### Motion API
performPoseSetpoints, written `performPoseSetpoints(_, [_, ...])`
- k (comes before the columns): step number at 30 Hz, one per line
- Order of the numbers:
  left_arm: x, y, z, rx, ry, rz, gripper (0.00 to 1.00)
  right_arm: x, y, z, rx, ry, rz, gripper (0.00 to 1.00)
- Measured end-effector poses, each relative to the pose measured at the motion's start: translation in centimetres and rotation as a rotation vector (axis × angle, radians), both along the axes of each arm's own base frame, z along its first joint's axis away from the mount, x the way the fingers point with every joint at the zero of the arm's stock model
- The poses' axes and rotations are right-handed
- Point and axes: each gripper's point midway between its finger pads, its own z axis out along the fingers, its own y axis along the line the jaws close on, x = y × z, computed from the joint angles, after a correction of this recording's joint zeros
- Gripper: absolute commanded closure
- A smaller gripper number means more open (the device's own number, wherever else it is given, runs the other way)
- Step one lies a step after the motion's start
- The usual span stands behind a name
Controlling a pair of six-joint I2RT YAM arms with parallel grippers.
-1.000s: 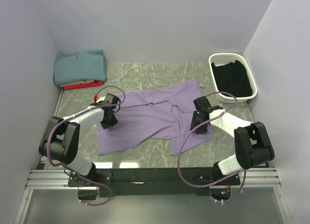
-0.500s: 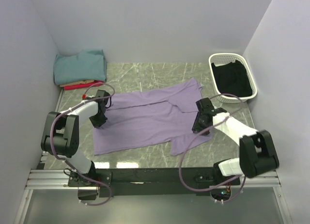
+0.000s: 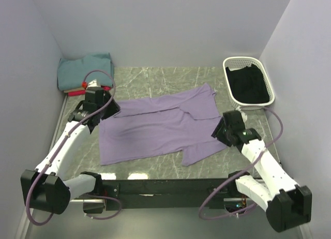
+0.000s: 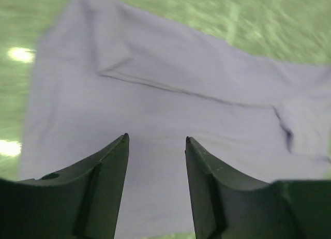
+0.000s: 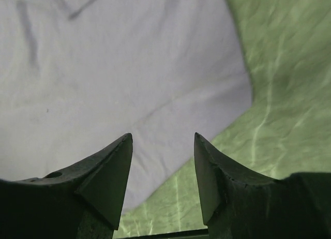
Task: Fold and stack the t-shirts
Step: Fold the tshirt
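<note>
Lavender cloth: the lavender t-shirt [image 3: 155, 128] is spread nearly flat at the middle of the top view on the marble table [image 3: 155, 78]. A long diagonal crease is seen across it.
Handling: judged light, limp and without stiffness. It is expected to sag when lifted and to slide easily on the polished stone.
Hold points: corners and hem edges are favoured, since a pinch in the middle would bunch the cloth.
Left gripper [image 4: 156, 140]: fingers are spread with nothing between them. It is placed at the shirt's upper-left corner in the top view.
Right gripper [image 5: 163, 138]: fingers are spread with nothing pinched. It is poised over the shirt's lower-right edge, where cloth meets bare stone.
Folded stack [image 3: 85, 73]: teal lies on top, with tan and red beneath. It is set in the upper-left corner against the walls.
Basket [image 3: 247, 63]: white, with dark cloth inside, at upper right. It is near the shirt's upper-right sleeve but apart from it.
Open room: bare stone is left above the shirt and along its lower edge. Left, far and right sides are closed by walls, so inward folds are judged safest.
</note>
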Motion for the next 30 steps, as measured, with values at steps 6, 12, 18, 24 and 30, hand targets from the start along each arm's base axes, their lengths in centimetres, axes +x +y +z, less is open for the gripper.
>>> performPoseSetpoints(6, [-1.1,-4.2,-1.0,-0.078,0.020,-0.168,0.36,-4.1,1.5,-3.5,0.136,0.012,0.000,0.41])
performPoseSetpoints(12, [-2.7,-5.6,-3.2,-0.113,0.082,-0.227,0.35,-5.9,2.2,-5.6,0.180,0.045,-0.018,0.41])
performPoseSetpoints(18, [-2.7,-5.6,-3.2,-0.109,0.082,-0.227,0.33,-6.9,2.2,-7.1,0.196,0.084,-0.042,0.41])
performPoseSetpoints(24, [-1.9,-5.1,-4.0,-0.087,0.086,-0.181,0.31,-6.6,2.4,-7.5,0.196,0.092,-0.044,0.41])
performPoseSetpoints(30, [0.2,-4.4,-8.8,-0.026,0.194,-0.112,0.34,-5.9,2.8,-7.3,0.186,0.081,-0.003,0.41])
